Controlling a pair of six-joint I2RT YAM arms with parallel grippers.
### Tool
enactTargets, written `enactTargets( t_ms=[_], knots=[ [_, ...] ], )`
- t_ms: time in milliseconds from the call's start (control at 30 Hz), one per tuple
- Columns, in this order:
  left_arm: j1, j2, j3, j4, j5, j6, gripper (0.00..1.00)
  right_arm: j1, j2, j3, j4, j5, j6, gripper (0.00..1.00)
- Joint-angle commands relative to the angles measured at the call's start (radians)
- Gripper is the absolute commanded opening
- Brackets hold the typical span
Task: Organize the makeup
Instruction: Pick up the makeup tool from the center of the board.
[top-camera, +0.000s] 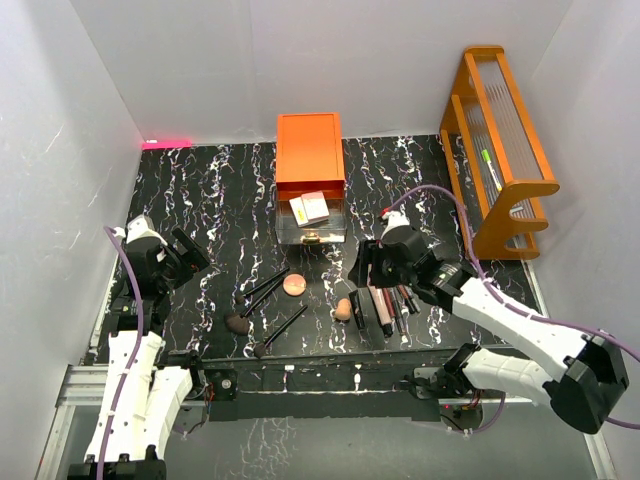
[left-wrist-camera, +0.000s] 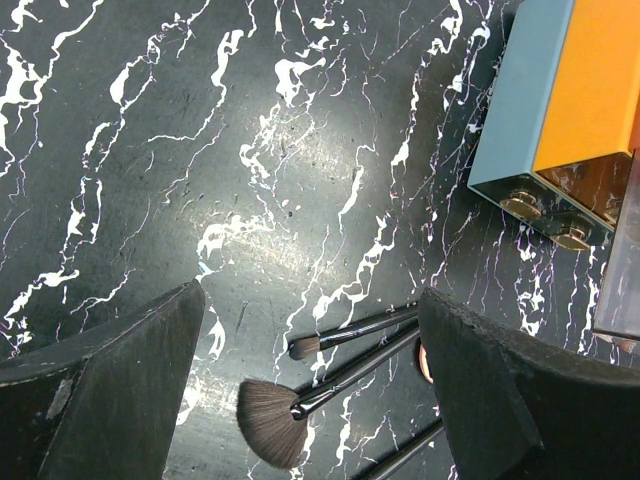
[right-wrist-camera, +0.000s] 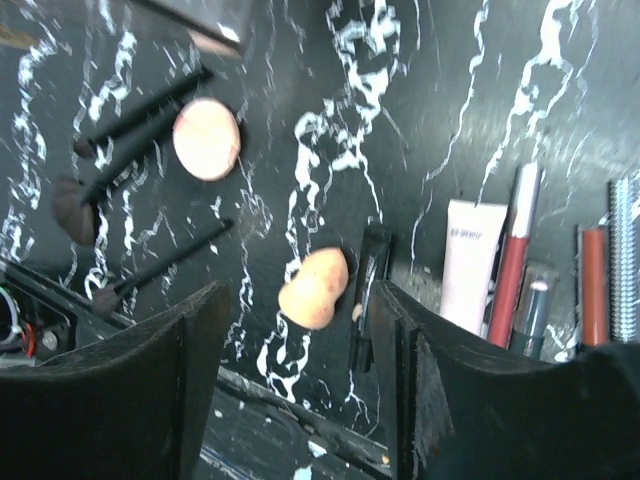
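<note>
Black brushes lie left of centre on the marble table, with a round tan compact and a beige sponge beside them. Pink and dark tubes lie in a row right of the sponge. Square palettes sit in the open drawer. My left gripper is open and empty, over bare table to the left of the brush heads. My right gripper is open and empty, above the sponge, with the compact and tubes around it.
An orange drawer chest stands at the back centre with its clear drawer pulled out. An orange wooden rack stands at the right. White walls close the table on three sides. A metal rail runs along the near edge.
</note>
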Motion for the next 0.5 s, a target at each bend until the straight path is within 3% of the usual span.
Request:
enactTargets(
  t_ms=[0, 467],
  knots=[
    [-0.003, -0.004, 0.014, 0.003, 0.003, 0.003, 0.87, 0.006, 0.019, -0.064, 0.12, -0.076, 0.075, 0.62],
    [-0.003, -0.009, 0.012, 0.004, 0.002, 0.002, 0.87, 0.184, 0.092, -0.162, 0.185, 0.041, 0.214, 0.57]
  ],
)
